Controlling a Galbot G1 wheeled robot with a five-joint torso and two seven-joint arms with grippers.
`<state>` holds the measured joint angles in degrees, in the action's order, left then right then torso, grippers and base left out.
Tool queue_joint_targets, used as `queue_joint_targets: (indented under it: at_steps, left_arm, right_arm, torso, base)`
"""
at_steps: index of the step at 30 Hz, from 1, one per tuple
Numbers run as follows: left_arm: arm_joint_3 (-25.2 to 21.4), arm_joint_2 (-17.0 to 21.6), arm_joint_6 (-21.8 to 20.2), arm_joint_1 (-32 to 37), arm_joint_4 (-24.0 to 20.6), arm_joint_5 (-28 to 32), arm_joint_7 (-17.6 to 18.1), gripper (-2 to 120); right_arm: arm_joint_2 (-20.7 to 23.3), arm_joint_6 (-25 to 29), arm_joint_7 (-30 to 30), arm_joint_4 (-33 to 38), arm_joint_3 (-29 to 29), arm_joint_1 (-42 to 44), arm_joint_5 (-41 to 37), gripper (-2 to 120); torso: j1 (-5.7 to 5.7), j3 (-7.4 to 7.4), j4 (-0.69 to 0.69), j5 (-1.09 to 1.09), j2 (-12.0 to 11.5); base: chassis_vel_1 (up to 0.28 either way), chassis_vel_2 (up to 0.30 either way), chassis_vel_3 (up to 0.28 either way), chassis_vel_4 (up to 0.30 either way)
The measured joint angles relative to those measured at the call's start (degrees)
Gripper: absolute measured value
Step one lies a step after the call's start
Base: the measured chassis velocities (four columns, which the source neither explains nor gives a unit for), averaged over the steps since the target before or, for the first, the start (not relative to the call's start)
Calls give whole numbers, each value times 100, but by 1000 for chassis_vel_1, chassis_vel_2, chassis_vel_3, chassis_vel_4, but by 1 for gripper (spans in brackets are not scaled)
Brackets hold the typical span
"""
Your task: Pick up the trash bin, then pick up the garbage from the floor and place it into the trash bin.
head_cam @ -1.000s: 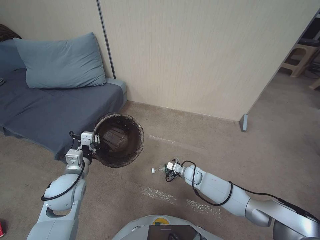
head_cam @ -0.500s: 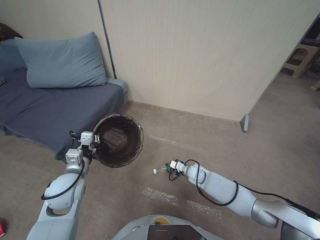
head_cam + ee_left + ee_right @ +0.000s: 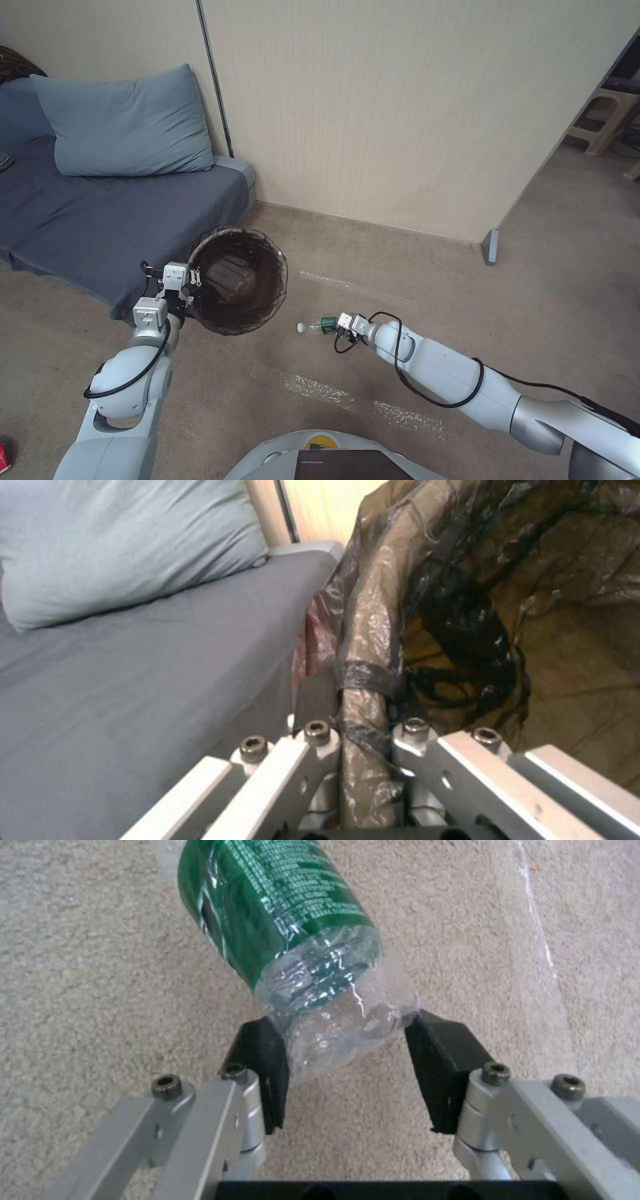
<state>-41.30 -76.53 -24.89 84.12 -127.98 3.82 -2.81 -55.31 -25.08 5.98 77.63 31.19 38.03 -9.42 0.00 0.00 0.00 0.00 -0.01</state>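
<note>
Comparing with a second ago, the right gripper (image 3: 339,323) has closed on the bottle (image 3: 316,326) and lifted it slightly, cap pointing at the bin; the bin and left arm are unchanged. In the right wrist view the black pads (image 3: 262,1067) are clamped on the bottle's (image 3: 293,940) crumpled clear base, carpet visible beneath it. The bottle is clear plastic, dented, with a green label and white cap. The left gripper (image 3: 363,740) is closed over the bin's (image 3: 467,605) rim, pinching the brown liner folded there. The bin sits beside the grey sofa (image 3: 100,213), mouth tilted toward the camera. Open carpet (image 3: 413,267) lies between bottle and bin; the wall (image 3: 400,100) runs behind both, well apart.
</note>
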Motion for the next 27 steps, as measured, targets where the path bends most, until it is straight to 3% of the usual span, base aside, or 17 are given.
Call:
queue_joint_targets:
  at_steps: [16,21,27]
  left_arm:
    - [10,-1,8,-1,21,-5,-6,2]
    - [-19,20,-32,-1,14,5,4,2]
    - [-8,35,-65,-42,26,7,11,2]
  right_arm:
    - [78,33,-5,176,-171,122,64,39]
    - [265,7,-30,715,-851,366,-18,39]
    - [798,-201,-132,2059,-1945,1064,-467,39]
  torso:
    - [0,0,0,1,0]
    - [0,0,1,1,0]
    - [0,0,-1,0,1]
  base:
    - [0,0,0,0]
    - [0,0,0,0]
    - [0,0,0,0]
